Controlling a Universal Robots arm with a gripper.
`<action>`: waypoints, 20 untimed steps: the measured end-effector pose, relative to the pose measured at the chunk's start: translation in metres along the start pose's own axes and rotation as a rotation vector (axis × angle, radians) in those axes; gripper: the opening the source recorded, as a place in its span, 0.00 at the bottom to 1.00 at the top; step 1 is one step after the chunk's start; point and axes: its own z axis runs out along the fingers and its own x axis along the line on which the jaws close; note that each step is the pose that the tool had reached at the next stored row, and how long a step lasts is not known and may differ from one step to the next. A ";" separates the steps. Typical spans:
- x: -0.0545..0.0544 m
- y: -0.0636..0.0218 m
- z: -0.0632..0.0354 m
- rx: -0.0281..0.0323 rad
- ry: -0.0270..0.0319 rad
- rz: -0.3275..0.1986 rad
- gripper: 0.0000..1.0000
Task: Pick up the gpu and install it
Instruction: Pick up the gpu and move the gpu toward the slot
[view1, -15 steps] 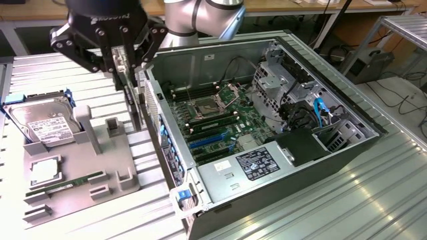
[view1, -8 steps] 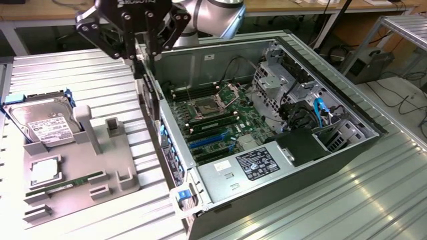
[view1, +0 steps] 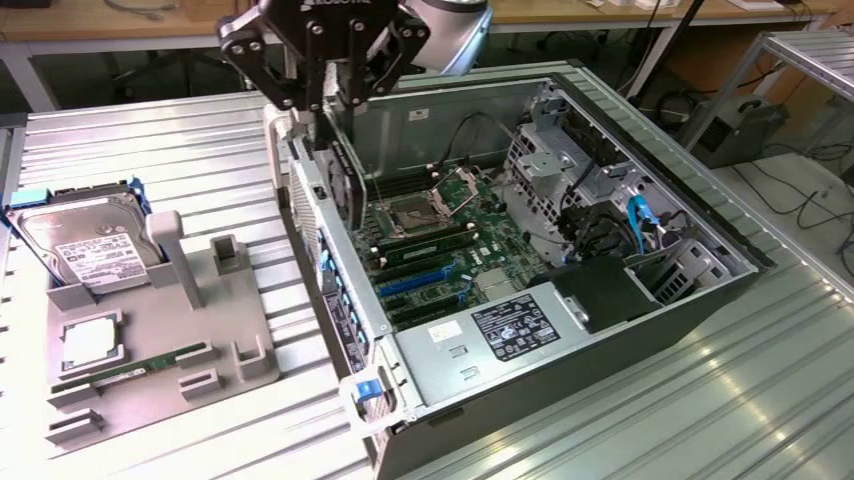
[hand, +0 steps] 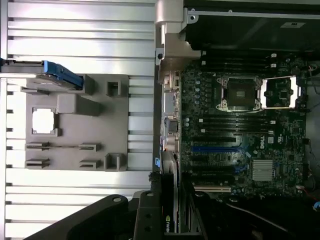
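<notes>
So, grip: end effector (view1: 334, 95) clamped on the gpu (view1: 347, 170), card hanging edge-down, not yet lined up for a slot.
Gpu spot: above the open computer case (view1: 427, 115), along its rear edge, beside the motherboard (view1: 441, 250).
Surface: ribbed metal surface (view1: 134, 150); grey tray (view1: 200, 330) with hard drive (view1: 94, 250) by the exterior view's left edge.
Room: desks and cables behind.
</notes>
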 end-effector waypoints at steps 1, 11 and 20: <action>-0.004 -0.0001 0.0001 -0.0001 0.0019 0.000 0.26; -0.052 -0.0016 0.0066 -0.0011 0.0278 0.002 0.26; -0.114 -0.0013 0.0311 0.0066 0.0346 0.002 0.26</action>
